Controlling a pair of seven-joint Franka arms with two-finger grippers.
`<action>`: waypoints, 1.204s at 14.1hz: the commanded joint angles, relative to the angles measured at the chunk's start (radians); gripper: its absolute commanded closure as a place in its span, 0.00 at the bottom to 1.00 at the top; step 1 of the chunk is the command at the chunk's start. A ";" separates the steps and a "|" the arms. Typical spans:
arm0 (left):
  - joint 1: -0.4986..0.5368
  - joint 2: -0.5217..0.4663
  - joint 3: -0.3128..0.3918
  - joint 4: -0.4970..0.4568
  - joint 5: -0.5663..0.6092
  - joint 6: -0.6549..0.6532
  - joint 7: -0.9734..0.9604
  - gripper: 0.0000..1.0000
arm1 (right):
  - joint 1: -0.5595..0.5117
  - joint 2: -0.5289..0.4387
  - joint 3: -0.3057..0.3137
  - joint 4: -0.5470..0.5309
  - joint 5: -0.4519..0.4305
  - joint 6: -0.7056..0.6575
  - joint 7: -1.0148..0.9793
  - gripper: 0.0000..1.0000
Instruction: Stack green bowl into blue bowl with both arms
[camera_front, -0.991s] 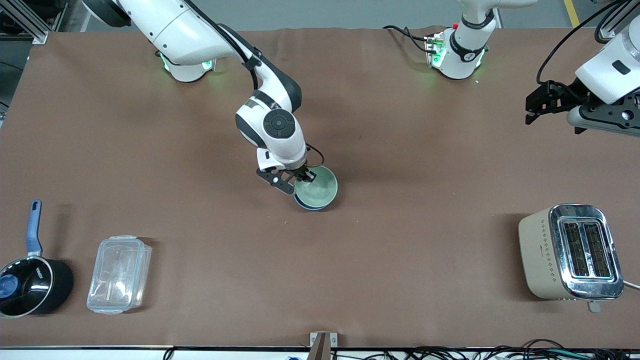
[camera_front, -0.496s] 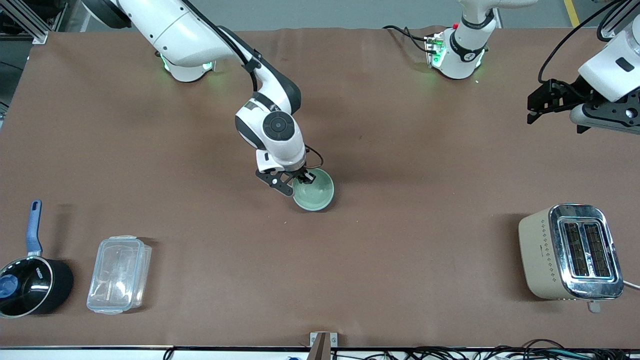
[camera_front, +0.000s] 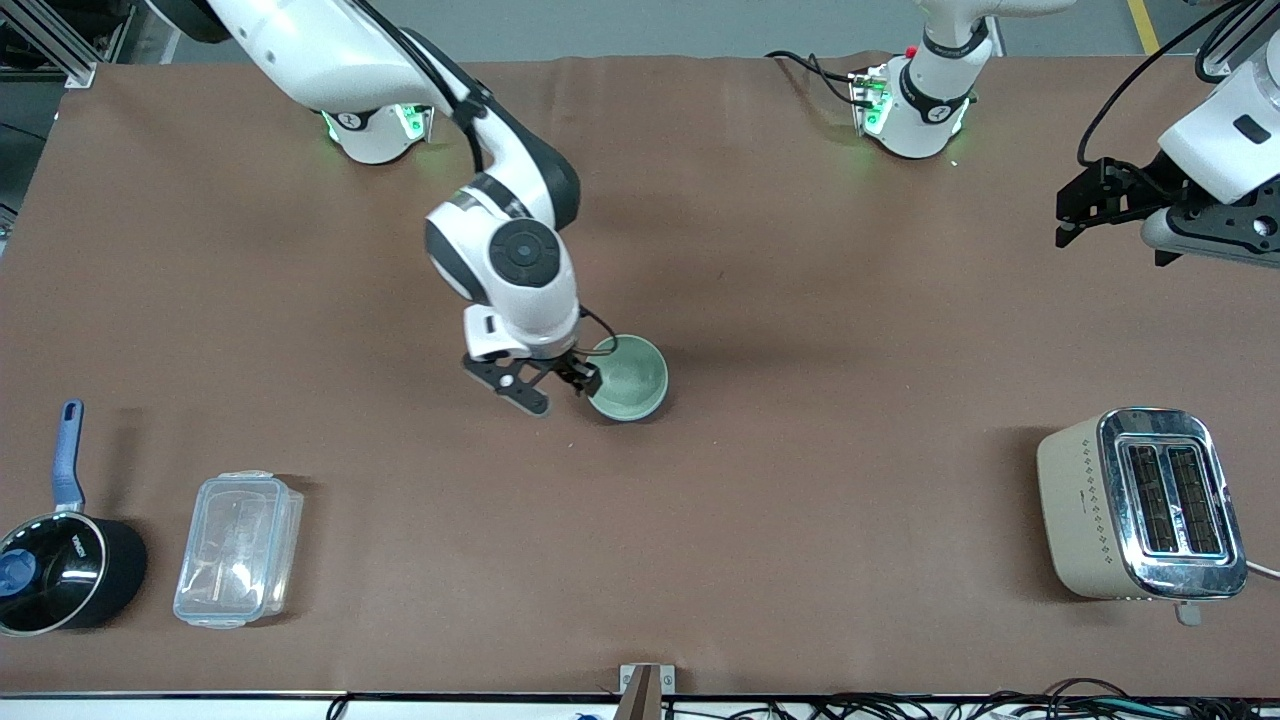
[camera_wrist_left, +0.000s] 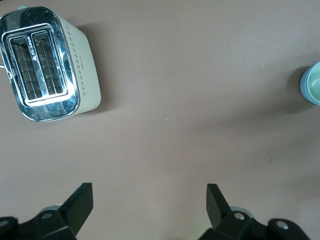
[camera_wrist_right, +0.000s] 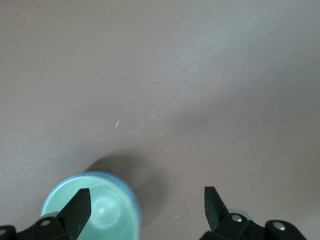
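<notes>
The green bowl (camera_front: 628, 376) sits nested in the blue bowl (camera_wrist_right: 132, 196) near the table's middle; in the front view only a thin dark edge of the blue bowl shows under it. My right gripper (camera_front: 562, 396) is open and empty, just beside the stacked bowls toward the right arm's end. In the right wrist view the right gripper (camera_wrist_right: 146, 200) has one fingertip (camera_wrist_right: 80, 201) over the green bowl (camera_wrist_right: 92, 212). My left gripper (camera_front: 1108, 245) is open and empty, held up over the left arm's end of the table. In its wrist view the left gripper (camera_wrist_left: 150, 196) is over bare table.
A cream toaster (camera_front: 1140, 505) stands near the front camera at the left arm's end and also shows in the left wrist view (camera_wrist_left: 47, 65). A clear plastic box (camera_front: 238, 549) and a black saucepan (camera_front: 62, 572) with a blue handle lie at the right arm's end.
The right gripper set the green bowl down into the blue bowl, opened, and drew back toward the right arm's end. The left arm barely moved.
</notes>
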 joint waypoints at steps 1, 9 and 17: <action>-0.001 0.003 0.000 0.013 0.012 -0.018 0.015 0.00 | -0.119 -0.155 0.015 -0.038 -0.019 -0.132 -0.219 0.00; 0.002 0.003 -0.002 0.013 0.000 -0.028 0.015 0.00 | -0.302 -0.459 -0.184 -0.041 0.166 -0.331 -0.870 0.00; 0.005 0.006 0.006 0.013 0.003 -0.028 0.017 0.00 | -0.270 -0.567 -0.430 -0.007 0.236 -0.427 -1.211 0.00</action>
